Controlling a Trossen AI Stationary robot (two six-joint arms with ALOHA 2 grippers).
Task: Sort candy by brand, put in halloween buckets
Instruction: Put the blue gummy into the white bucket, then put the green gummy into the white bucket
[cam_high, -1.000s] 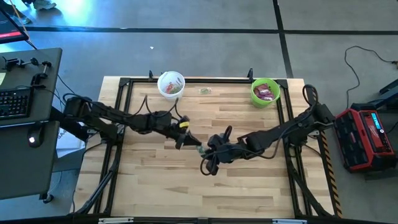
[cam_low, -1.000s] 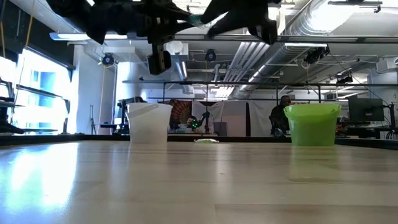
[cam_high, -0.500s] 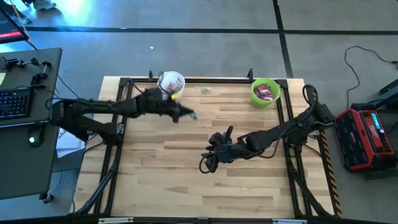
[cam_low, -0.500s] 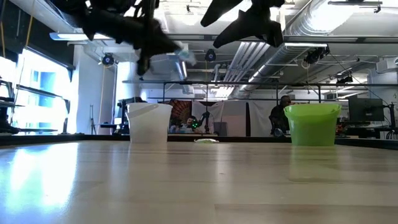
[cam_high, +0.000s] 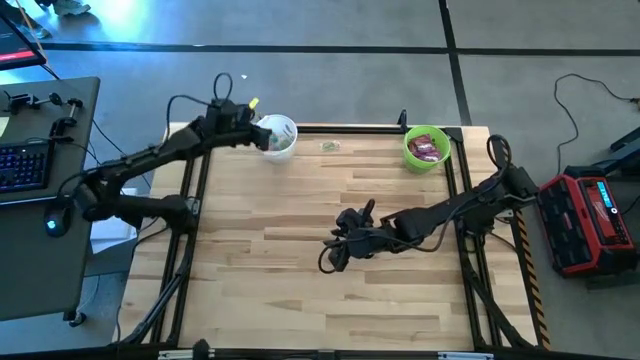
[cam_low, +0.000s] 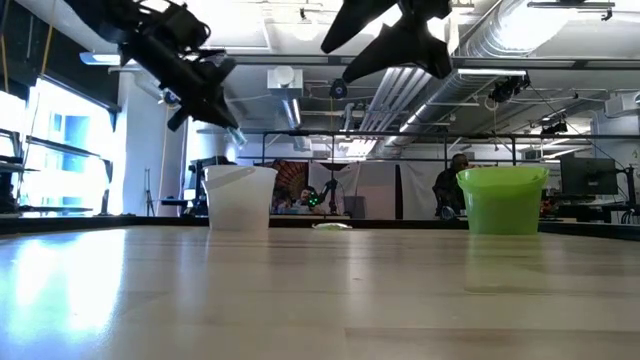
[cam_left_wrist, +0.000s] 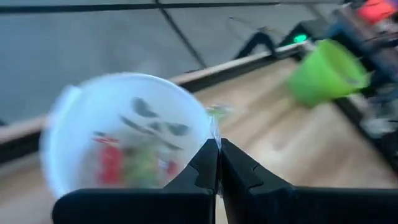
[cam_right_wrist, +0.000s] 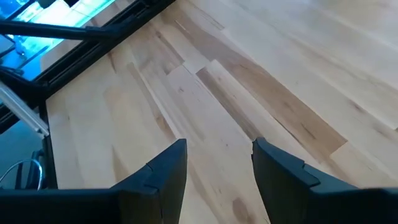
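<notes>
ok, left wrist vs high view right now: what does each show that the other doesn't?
Left wrist only: a face printed inside the white bucket, red and green candy in it, and the left gripper shut on a thin clear wrapper. High view only: the right gripper open over mid-table, magenta packets in the green bucket, and the floor around the table. Both: both buckets, and a loose candy between them.

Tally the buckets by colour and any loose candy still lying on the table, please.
White bucket: 1
Lime green bucket: 1
Loose candy on the table: 1, between the buckets near the far edge
Total: 3
</notes>
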